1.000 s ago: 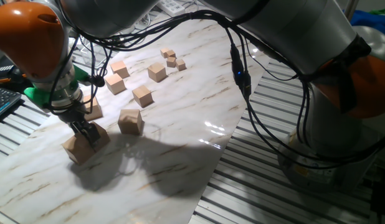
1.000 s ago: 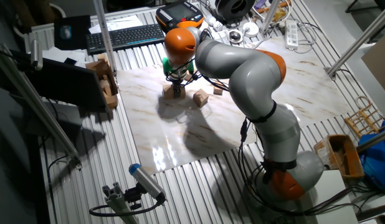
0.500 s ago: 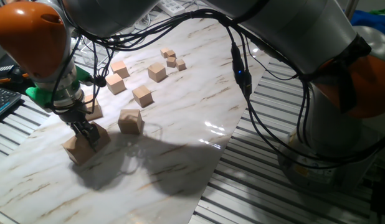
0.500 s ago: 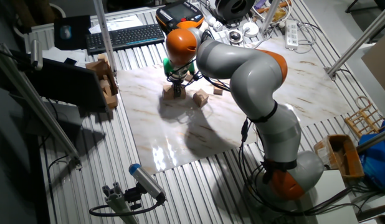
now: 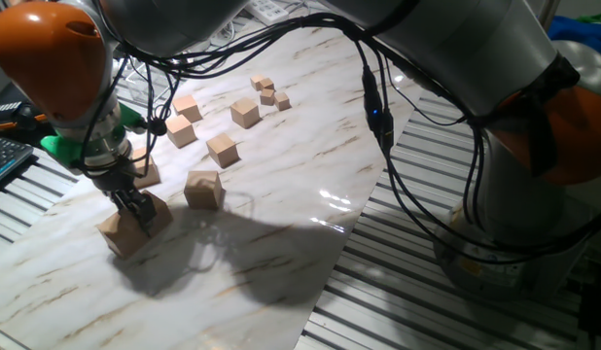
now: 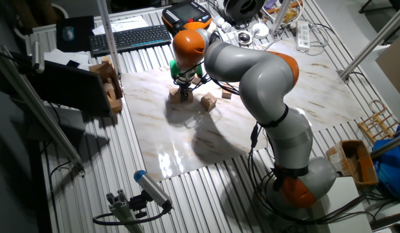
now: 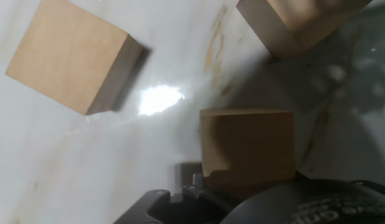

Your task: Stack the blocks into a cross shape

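My tool (image 5: 135, 211) is down at the near-left corner of the marble table (image 5: 310, 156), its fingers pinching one of the blocks (image 5: 148, 208) — that cube rests directly on the table. A second large block (image 5: 204, 190) stands just to the right, apart from it, and a third (image 5: 145, 172) lies just behind my wrist. In the hand view the held block (image 7: 247, 149) fills the space right below the camera.
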